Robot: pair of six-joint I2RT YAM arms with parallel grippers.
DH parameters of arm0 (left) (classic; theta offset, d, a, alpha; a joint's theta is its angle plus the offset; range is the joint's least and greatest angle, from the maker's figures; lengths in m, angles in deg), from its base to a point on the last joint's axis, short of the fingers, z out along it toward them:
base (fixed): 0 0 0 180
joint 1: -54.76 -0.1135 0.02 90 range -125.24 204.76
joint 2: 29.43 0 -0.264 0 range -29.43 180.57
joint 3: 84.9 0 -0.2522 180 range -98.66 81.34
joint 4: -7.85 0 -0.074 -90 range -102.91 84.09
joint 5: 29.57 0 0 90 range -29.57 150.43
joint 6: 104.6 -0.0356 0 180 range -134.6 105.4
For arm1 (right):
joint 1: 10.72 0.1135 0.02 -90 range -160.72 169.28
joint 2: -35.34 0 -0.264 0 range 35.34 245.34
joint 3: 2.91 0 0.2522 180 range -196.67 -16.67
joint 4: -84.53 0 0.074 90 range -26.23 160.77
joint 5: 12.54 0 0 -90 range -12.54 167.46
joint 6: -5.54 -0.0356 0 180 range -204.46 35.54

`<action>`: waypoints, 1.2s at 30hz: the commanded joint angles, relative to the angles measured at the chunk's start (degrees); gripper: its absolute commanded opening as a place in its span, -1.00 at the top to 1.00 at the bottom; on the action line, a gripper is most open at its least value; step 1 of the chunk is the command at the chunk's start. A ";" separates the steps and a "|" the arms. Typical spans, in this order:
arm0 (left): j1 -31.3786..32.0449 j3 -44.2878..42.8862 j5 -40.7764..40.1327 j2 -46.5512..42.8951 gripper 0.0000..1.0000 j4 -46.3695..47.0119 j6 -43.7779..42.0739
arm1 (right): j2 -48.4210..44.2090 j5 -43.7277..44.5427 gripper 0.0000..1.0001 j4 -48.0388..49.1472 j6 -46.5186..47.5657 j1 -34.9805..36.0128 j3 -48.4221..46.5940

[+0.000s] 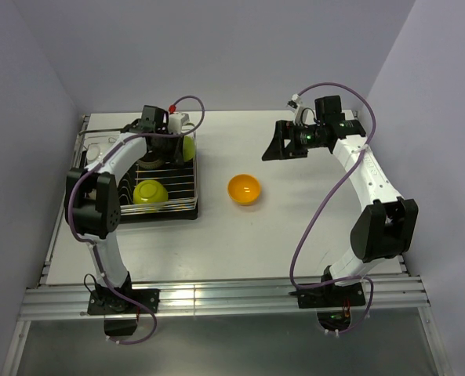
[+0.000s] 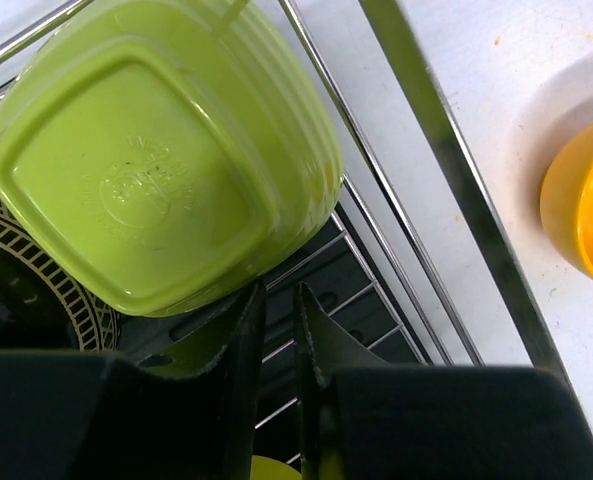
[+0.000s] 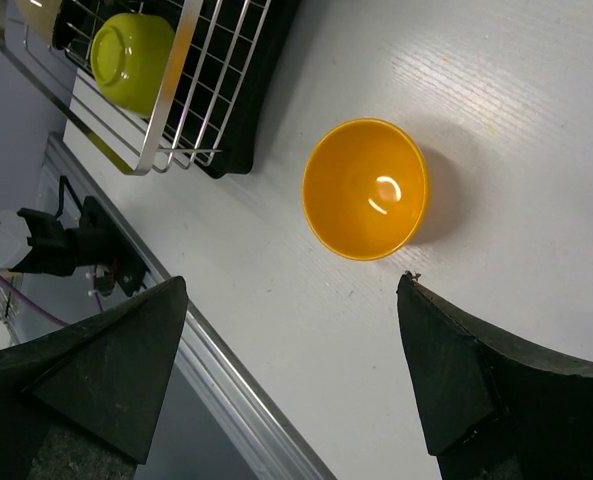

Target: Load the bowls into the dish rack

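Top external view: the white table (image 1: 310, 243) is seen whole. The dish rack (image 1: 181, 182) is set at its left side, and the orange bowl (image 1: 245, 189) is seen rim up on the bare tabletop to the right of the rack, apart from it. The near lime-green bowl (image 1: 150, 192) is seen in the rack's near part. The tilted lime-green bowl (image 1: 188, 147) is propped on edge at the rack's far right side, under the left arm's wrist, where the jaws are largely hidden.

What is hidden there is shown by the left wrist view. The tilted bowl's underside, with a squared foot and an embossed mark, is leaned among the rack wires. A black patterned bowl (image 2: 21, 290) is just beside it. The left gripper (image 2: 279, 290) is seen narrowly parted just below that bowl's edge, with nothing between the fingers.

From the right wrist view, the right gripper (image 3: 294, 285) is shown spread wide and holding nothing, above the table beside the orange bowl.
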 commanded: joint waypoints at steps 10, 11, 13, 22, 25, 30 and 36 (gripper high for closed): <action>-0.12 1.10 0.60 -14.24 0.24 -8.39 -11.33 | -1.99 1.99 -0.84 -2.14 3.85 -0.33 -0.73; -0.12 1.62 0.07 -14.67 0.26 -9.45 -13.09 | -1.99 2.08 -0.84 -2.05 3.93 -0.33 -0.82; -0.12 3.46 0.33 -15.11 0.29 -12.61 -15.03 | -1.81 1.99 -0.84 -2.58 3.94 -0.33 -1.25; -0.12 11.99 -1.07 -16.00 0.32 -15.97 -19.26 | -0.41 6.55 -0.84 -4.69 5.25 -0.33 -0.82; -0.38 14.02 -3.53 -15.38 0.32 -15.36 -19.61 | 0.38 8.40 -0.83 -5.30 5.52 -0.33 -0.73; -0.91 14.55 -5.73 -15.56 0.30 -13.07 -18.56 | 1.52 11.21 -0.80 -4.69 4.99 -0.24 0.06; -1.08 11.83 -1.87 -17.49 0.02 -12.19 -17.41 | 4.25 15.78 -0.76 -2.23 3.59 1.34 1.20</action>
